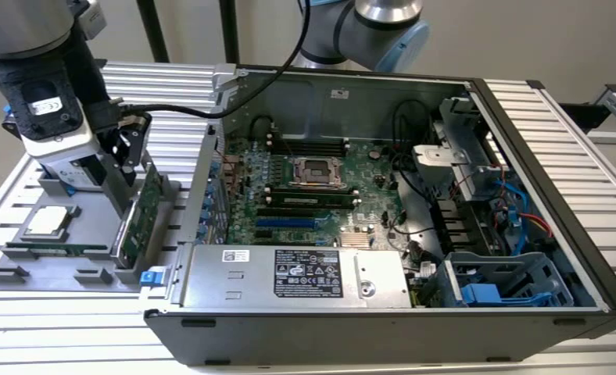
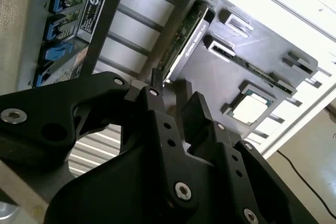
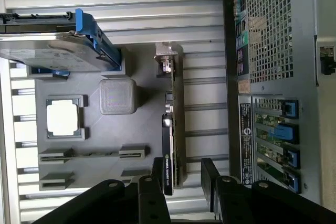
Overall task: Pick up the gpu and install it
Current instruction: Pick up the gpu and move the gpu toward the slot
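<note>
The gpu (image 1: 141,209) is a green circuit-board card standing on its long edge in a slot of the grey parts tray (image 1: 89,269), on the exterior view's left beside the open computer case (image 1: 517,125). In the first wrist view the gpu (image 3: 177,124) has its silver bracket (image 3: 165,59) at the end away from my gripper. My gripper (image 1: 130,152) hangs just above the card's top edge. Its black fingers (image 3: 210,174) straddle the near end of the card, open, with a gap on one side. In the second wrist view the gripper (image 2: 173,98) points down at the gpu (image 2: 184,38).
The tray also holds a silver hard drive with blue rails (image 3: 52,51), a square processor (image 3: 63,119) and a long memory stick (image 3: 92,154). The case's motherboard (image 1: 308,187) lies exposed, with blue expansion slots (image 1: 287,223) and a power supply (image 1: 298,277) in front.
</note>
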